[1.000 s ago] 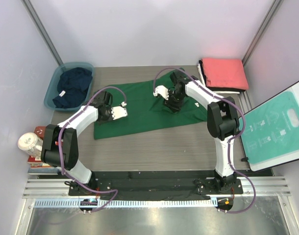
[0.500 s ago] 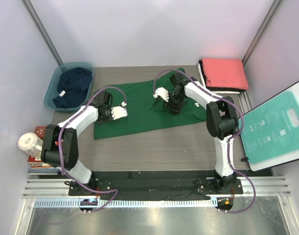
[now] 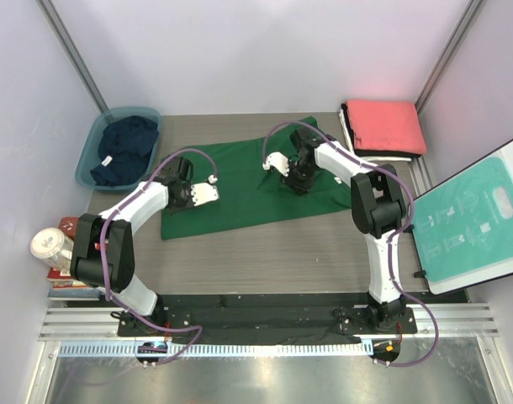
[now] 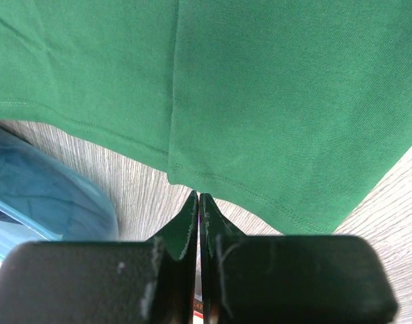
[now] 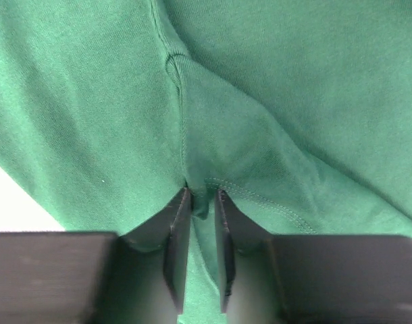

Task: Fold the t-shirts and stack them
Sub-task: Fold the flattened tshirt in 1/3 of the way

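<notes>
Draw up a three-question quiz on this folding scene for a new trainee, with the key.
1. True or false: the coral-red shirt lies folded at the far right corner of the table.
2. What is the right claw pinching? A: a white sock. B: the green t-shirt. C: a cardboard box.
3. Fill in the blank: the t-shirt lying in the teal tub is ____ in colour.

Key
1. True.
2. B.
3. Navy: it is the navy t-shirt.
</notes>
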Available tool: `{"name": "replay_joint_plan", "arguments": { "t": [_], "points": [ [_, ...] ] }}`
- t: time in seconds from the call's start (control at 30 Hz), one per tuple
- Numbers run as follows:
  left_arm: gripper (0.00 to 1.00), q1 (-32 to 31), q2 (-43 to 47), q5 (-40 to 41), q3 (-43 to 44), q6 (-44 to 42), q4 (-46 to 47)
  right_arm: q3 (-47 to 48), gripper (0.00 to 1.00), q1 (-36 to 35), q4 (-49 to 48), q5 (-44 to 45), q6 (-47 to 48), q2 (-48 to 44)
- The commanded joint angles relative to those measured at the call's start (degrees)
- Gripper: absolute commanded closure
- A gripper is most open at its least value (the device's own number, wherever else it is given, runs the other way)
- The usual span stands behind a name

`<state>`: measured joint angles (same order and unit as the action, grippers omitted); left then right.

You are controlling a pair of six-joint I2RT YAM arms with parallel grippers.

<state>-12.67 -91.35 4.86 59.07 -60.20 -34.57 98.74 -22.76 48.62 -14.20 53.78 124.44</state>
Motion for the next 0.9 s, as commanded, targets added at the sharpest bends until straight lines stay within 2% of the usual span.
{"name": "replay_joint_plan", "arguments": {
  "t": [0.0,0.07,0.17,0.53,0.73,0.87],
  "points": [
    [1.00,-0.2,-0.1,-0.6,1.4,-0.1,0.6,2.2,0.81,-0.4,-0.9,1.0,0.4,-1.5],
    [1.00,-0.2,-0.2,-0.6,1.4,0.1,0.7,2.4,0.89,-0.4,-0.9,1.0,0.6,-1.6],
    [1.00,-0.2,-0.3,-0.7,1.5,0.2,0.8,3.3,0.93,-0.4,-0.8,1.0,0.8,-1.7],
    [1.00,-0.2,-0.9,-1.2,1.9,0.6,0.8,12.3,0.94,-1.5,-3.0,5.7,4.7,1.8],
    [1.00,-0.2,-0.7,-1.0,1.8,0.9,0.8,13.2,0.94,-2.1,-6.1,7.7,6.6,3.8],
    [1.00,-0.2,-0.7,-1.0,1.5,1.0,0.7,13.2,0.90,-2.8,-9.7,9.1,6.6,4.5]
  ]
}}
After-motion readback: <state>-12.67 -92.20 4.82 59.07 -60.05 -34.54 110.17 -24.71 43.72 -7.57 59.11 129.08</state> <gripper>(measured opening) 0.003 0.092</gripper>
